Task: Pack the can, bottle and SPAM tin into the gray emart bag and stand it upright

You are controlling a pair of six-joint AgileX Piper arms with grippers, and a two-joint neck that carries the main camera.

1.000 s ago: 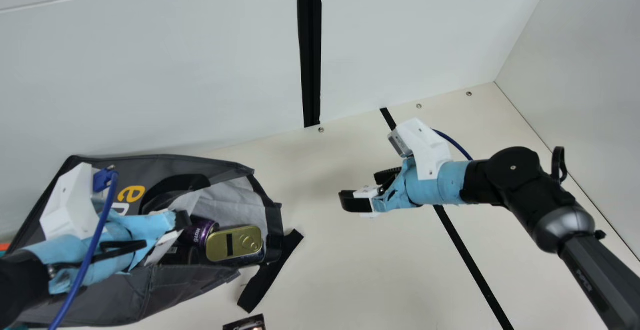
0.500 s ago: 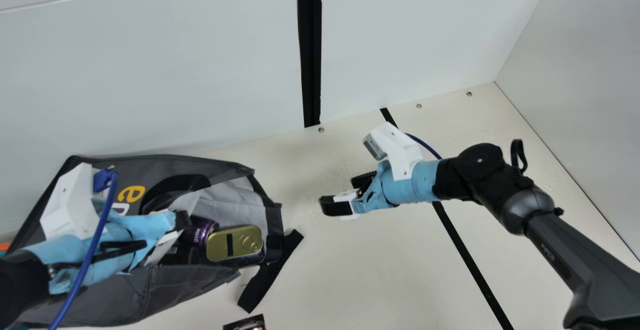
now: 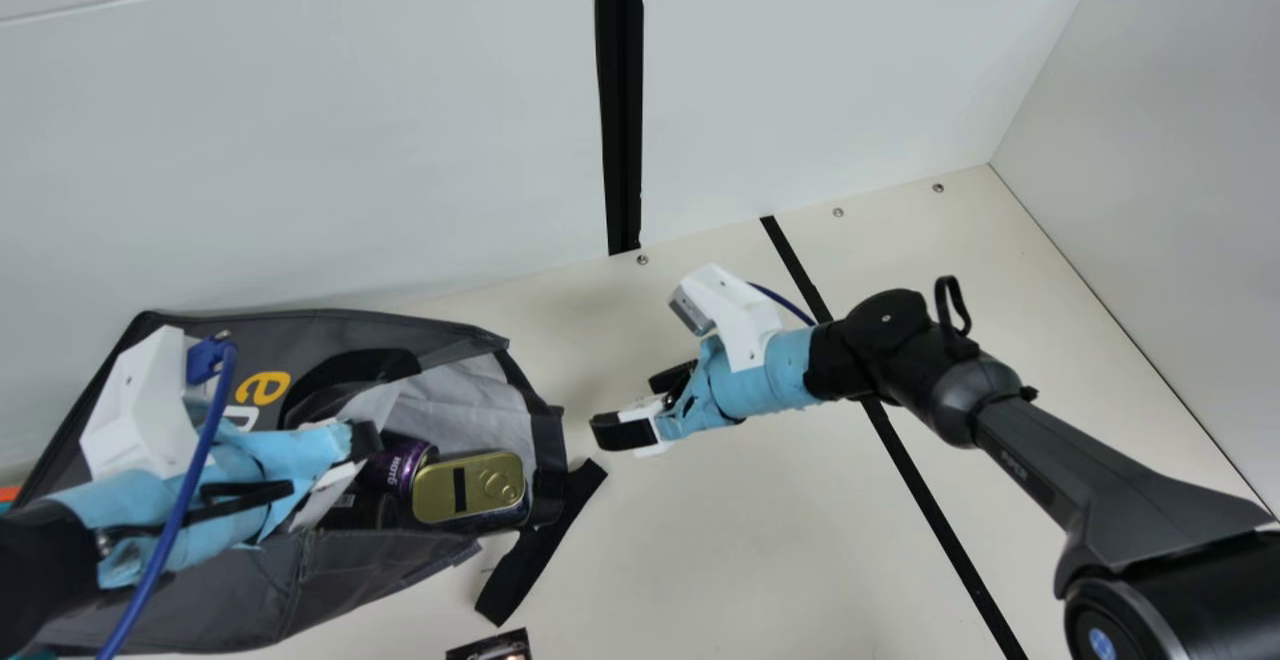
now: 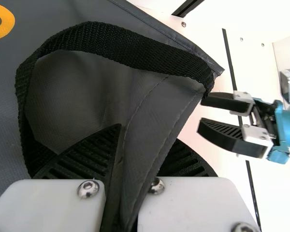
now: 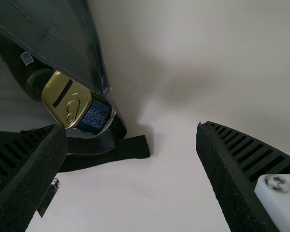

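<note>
- At the left side of the main view, the gray emart bag [image 3: 230, 600] lies on its side on the table [image 3: 720, 560], its mouth facing the middle of the table.
- Purple can [image 3: 402, 462]: located inside the bag, near the mouth, directly beside the SPAM tin.
- SPAM tin [image 3: 469, 488]: located in the bag mouth, gold end with pull ring exposed.
- Dark bottle [image 5: 17, 63]: located inside the bag, next to the SPAM tin.
- Left gripper [image 3: 365, 440]: clamped on a fold of the bag's gray fabric. The left wrist view shows the fold between both ribbed fingers, with the black handle [image 4: 130, 54] looped beside it.
- Right gripper [image 3: 632, 404]: open, fingers well apart, nothing between them. Position: above the table, off the bag mouth, pointing toward it.
- Black strap [image 3: 540, 545]: extends from the bag mouth onto the table.
- Small dark printed item [image 3: 490, 647]: at the main view's bottom edge, near the strap.
</note>
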